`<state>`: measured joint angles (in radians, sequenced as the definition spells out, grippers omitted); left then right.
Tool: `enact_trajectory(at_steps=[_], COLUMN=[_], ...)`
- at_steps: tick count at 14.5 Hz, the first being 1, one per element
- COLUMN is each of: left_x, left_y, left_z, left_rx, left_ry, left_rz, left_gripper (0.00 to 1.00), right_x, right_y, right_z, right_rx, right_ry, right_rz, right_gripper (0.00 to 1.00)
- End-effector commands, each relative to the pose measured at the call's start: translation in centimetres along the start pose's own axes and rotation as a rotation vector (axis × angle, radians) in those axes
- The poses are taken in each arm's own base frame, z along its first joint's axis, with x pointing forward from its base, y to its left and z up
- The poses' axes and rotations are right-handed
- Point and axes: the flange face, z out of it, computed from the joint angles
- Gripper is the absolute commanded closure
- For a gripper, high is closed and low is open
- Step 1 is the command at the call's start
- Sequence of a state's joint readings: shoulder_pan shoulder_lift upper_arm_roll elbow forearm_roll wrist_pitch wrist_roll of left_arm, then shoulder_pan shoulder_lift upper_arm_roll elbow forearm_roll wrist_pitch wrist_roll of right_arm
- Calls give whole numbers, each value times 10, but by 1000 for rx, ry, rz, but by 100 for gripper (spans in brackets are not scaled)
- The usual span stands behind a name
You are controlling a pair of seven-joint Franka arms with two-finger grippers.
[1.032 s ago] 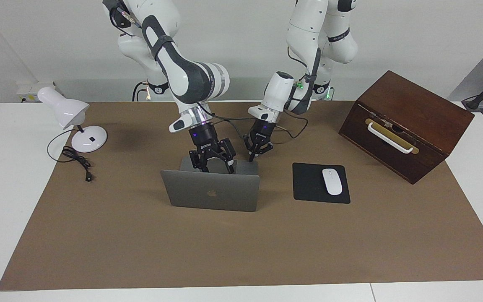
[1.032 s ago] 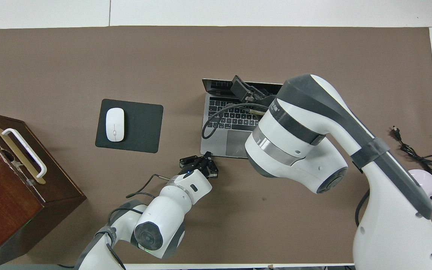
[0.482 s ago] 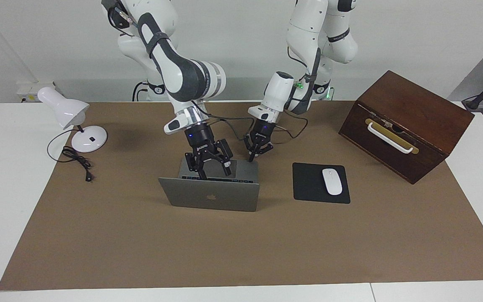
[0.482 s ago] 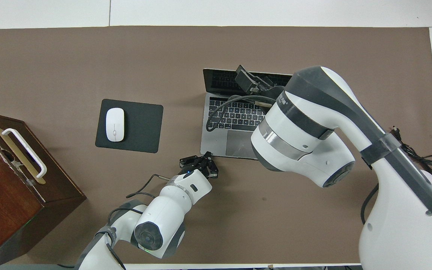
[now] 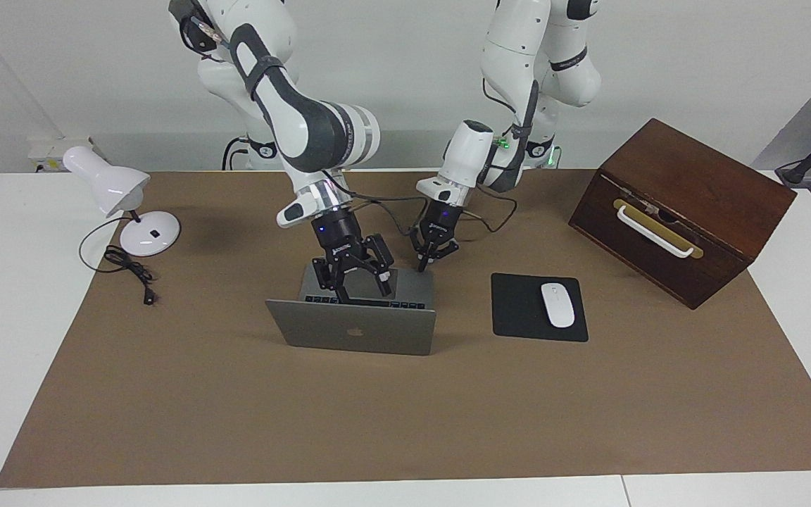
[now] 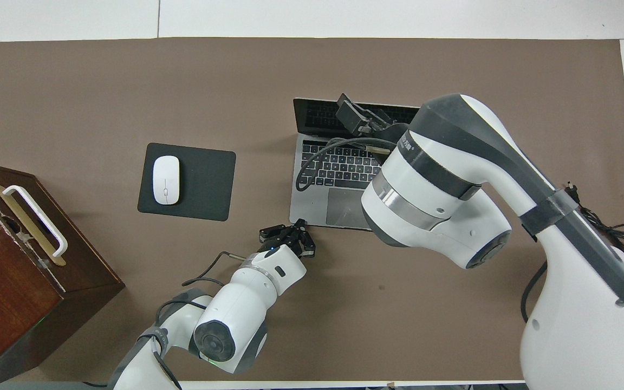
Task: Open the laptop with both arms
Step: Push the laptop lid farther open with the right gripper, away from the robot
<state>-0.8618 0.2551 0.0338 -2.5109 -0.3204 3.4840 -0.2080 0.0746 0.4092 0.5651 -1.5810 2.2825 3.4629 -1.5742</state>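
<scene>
You have the right gripper over the keyboard of the laptop, fingers apart, just inside the raised lid, whose long edge runs along the worktop's length mid-worktop. The left gripper presses the base corner nearest the robots, fingers together. The right arm sits closer to the lid.

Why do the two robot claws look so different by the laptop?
The right claw is up over the laptop, above its keyboard by the raised screen. The left claw is down low at the corner of the laptop's base nearest the robots. The right claw is spread wide open and looks bigger; the left claw looks slimmer and points down. Both are black, on white arms.
</scene>
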Motion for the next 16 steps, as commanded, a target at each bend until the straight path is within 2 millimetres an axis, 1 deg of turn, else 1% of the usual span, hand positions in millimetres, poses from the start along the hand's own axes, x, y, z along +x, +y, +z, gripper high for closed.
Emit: enact_trajectory(at_steps=[1,3,4,5,6,10,12,15,16], left_x=[-2,-2,-2,-2,-2,-2,-2,-2,-2], left_y=[-12,-12,-13,-13,-13,-15,-16,-15,-16], left_z=[28,28,28,28,28,29,29,29,29], left_rx=[34,34,35,36,36,39,40,39,40], left_ry=[-5,-5,-6,-6,-6,-7,-6,-6,-6], left_rz=[-6,-6,-5,-7,-7,-7,-8,-8,-8], left_gripper=[100,100,100,100,100,100,100,100,100], right_x=[11,18,25,28,32,33,30,23,19], right_y=[-1,-2,-3,0,-1,-1,-3,-15,-31], right_z=[8,7,7,9,9,9,9,8,4], right_rx=[24,31,31,28,33,33,37,61,92], right_ry=[1,19,35,42,50,50,44,34,27], right_rz=[2,-19,-62,-78,-76,-71,-50,-55,-26], right_gripper=[0,0,0,0,0,0,0,0,0])
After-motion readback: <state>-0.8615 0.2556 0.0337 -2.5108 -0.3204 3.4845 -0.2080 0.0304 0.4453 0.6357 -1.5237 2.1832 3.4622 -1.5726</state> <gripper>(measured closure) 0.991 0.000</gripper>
